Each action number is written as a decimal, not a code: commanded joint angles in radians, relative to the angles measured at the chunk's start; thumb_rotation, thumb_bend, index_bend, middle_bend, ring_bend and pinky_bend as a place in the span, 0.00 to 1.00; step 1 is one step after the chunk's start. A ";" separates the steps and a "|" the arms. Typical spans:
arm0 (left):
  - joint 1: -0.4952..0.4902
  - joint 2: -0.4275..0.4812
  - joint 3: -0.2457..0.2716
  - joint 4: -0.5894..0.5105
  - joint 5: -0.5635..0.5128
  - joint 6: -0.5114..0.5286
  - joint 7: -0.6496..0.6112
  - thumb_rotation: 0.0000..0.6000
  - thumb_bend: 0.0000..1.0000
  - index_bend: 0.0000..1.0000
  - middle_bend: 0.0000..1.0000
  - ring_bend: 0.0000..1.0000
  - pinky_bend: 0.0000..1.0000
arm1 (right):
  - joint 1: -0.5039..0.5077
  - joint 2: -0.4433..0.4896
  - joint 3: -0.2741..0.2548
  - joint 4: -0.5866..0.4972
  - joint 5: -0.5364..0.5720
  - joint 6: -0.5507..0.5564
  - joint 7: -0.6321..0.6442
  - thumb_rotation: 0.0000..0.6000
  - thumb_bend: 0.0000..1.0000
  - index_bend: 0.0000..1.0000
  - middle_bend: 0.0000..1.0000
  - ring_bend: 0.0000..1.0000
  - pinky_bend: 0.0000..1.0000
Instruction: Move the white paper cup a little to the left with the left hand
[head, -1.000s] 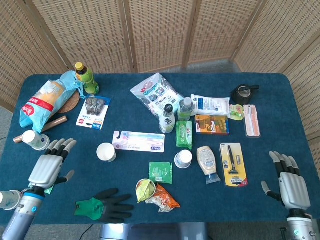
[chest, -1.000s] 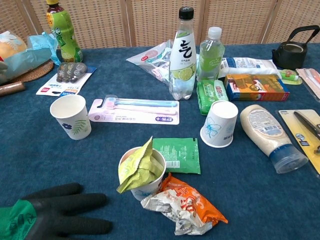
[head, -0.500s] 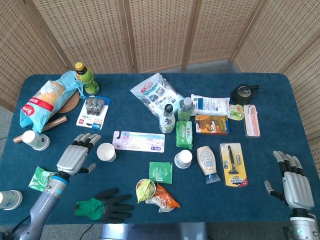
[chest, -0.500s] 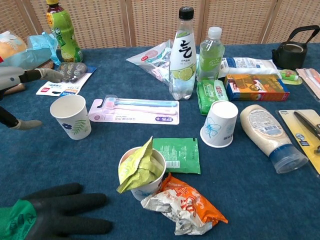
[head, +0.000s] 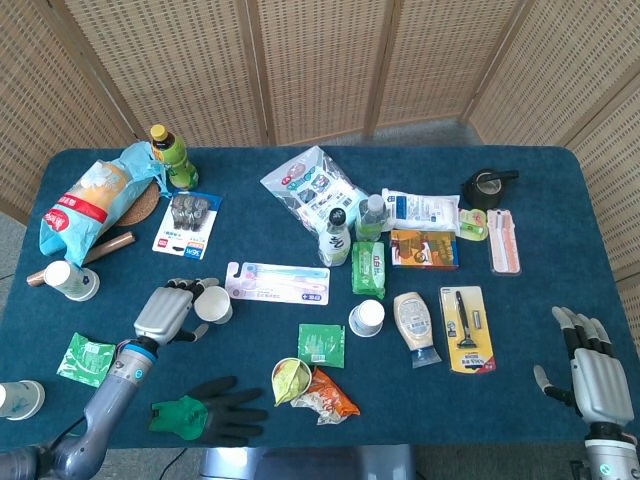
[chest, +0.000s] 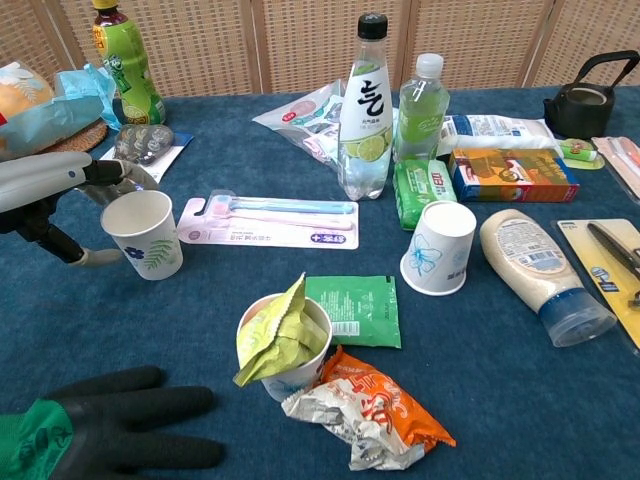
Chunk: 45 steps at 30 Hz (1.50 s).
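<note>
left hand (chest: 62, 200) cupped around white paper cup (chest: 143, 233)

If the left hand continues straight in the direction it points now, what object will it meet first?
Most likely the white paper cup with the leaf print. The left hand already reaches it from the left, fingers at its rim. Beyond the cup lies the toothbrush pack. Whether the hand touches the cup already, I cannot tell.

white paper cup (chest: 144, 233) | leaf print | upright | open-topped | left of toothbrush pack (chest: 268, 221)
</note>
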<state>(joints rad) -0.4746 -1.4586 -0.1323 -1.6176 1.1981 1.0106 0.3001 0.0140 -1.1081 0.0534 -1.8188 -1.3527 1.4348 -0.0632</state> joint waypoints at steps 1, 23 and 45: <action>-0.015 -0.023 0.003 0.032 -0.003 -0.006 -0.008 1.00 0.35 0.21 0.33 0.32 0.28 | -0.001 0.000 0.001 0.000 -0.001 0.002 -0.001 1.00 0.38 0.00 0.03 0.00 0.00; -0.019 0.176 0.050 -0.086 0.024 0.047 0.126 1.00 0.38 0.27 0.39 0.39 0.38 | 0.016 -0.012 0.005 -0.003 -0.002 -0.017 -0.017 1.00 0.38 0.00 0.03 0.00 0.00; -0.111 0.295 0.188 -0.165 -0.113 -0.016 0.681 1.00 0.38 0.27 0.36 0.35 0.34 | 0.019 -0.021 0.002 -0.009 -0.010 -0.013 -0.024 1.00 0.38 0.00 0.03 0.00 0.00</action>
<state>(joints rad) -0.5648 -1.1608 0.0412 -1.7806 1.1139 1.0099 0.9402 0.0337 -1.1292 0.0556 -1.8282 -1.3624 1.4212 -0.0871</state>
